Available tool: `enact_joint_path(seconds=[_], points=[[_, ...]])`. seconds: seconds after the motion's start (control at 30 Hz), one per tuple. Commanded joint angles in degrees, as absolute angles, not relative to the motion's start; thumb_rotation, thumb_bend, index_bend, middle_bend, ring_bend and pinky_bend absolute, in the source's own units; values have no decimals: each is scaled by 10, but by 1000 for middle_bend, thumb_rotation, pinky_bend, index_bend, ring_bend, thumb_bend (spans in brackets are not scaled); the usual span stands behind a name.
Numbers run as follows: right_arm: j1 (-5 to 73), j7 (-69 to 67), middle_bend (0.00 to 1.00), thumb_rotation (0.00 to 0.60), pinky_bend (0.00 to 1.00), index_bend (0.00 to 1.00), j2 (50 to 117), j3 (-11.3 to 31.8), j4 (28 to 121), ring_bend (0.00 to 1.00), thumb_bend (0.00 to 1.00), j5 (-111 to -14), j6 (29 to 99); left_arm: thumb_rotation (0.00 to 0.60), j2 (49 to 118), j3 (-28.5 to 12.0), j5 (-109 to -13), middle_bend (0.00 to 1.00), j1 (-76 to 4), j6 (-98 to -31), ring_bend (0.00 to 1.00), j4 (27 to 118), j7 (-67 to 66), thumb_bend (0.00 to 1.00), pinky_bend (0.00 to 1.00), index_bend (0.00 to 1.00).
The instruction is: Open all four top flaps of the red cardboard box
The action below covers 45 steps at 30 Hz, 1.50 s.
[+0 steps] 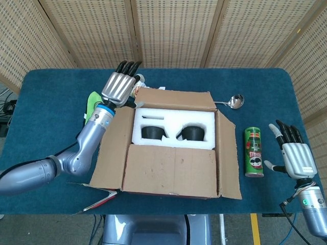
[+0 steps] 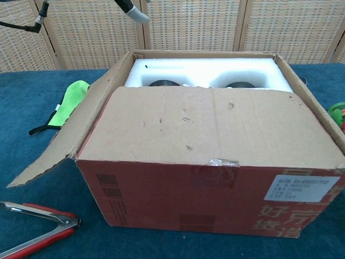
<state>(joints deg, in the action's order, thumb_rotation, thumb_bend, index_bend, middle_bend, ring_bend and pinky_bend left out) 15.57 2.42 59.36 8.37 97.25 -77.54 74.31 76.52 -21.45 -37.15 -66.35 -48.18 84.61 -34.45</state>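
The red cardboard box (image 1: 171, 191) (image 2: 205, 199) stands mid-table. Its back flap (image 1: 173, 99) is folded down behind it and cannot be seen in the chest view. The left flap (image 1: 113, 148) (image 2: 75, 132) and the right flap (image 1: 228, 158) (image 2: 318, 108) hang outward. The front flap (image 1: 171, 168) (image 2: 210, 127) lies flat over the front half. White foam (image 1: 173, 120) (image 2: 207, 71) with two dark holes shows inside. My left hand (image 1: 120, 87) (image 2: 132, 9) hovers at the back-left corner with fingers stretched, beside the back flap's end. My right hand (image 1: 295, 155) hovers open near the right table edge.
A green cloth (image 1: 92, 104) (image 2: 67, 102) lies left of the box. A green can (image 1: 253, 151) stands right of it, and a metal spoon (image 1: 234, 101) lies behind that. Red-handled tongs (image 1: 99, 201) (image 2: 38, 229) lie at the front left. Wicker screens back the table.
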Motion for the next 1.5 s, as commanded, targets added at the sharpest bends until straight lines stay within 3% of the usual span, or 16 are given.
enact_joint_path(seconds=[0.03, 0.07, 0.17, 0.7, 1.03, 1.5], points=[[156, 24, 0, 600, 0, 0, 594, 83, 974, 0, 156, -777, 743, 326, 722, -206, -357, 0, -648, -457, 0, 909, -320, 213, 0, 343], [156, 25, 0, 600, 0, 0, 594, 83, 974, 0, 156, -777, 744, 267, 716, -205, -359, 0, -645, -453, 0, 921, -312, 210, 0, 347], [155, 25, 0, 600, 0, 0, 594, 83, 975, 0, 156, -778, 744, 194, 702, -202, -363, 0, -637, -443, 0, 949, -290, 204, 0, 356], [153, 23, 0, 600, 0, 0, 597, 81, 976, 0, 156, -781, 747, 181, 671, -164, -450, 0, -598, -410, 0, 1047, -193, 162, 0, 422], [150, 12, 0, 600, 0, 0, 595, 80, 974, 0, 156, -784, 748, 170, 699, -125, -511, 0, -592, -448, 0, 1049, -212, 119, 0, 423], [147, 3, 0, 600, 0, 0, 593, 78, 969, 0, 156, -789, 751, 162, 727, -97, -502, 0, -601, -462, 0, 1049, -234, 105, 0, 423]])
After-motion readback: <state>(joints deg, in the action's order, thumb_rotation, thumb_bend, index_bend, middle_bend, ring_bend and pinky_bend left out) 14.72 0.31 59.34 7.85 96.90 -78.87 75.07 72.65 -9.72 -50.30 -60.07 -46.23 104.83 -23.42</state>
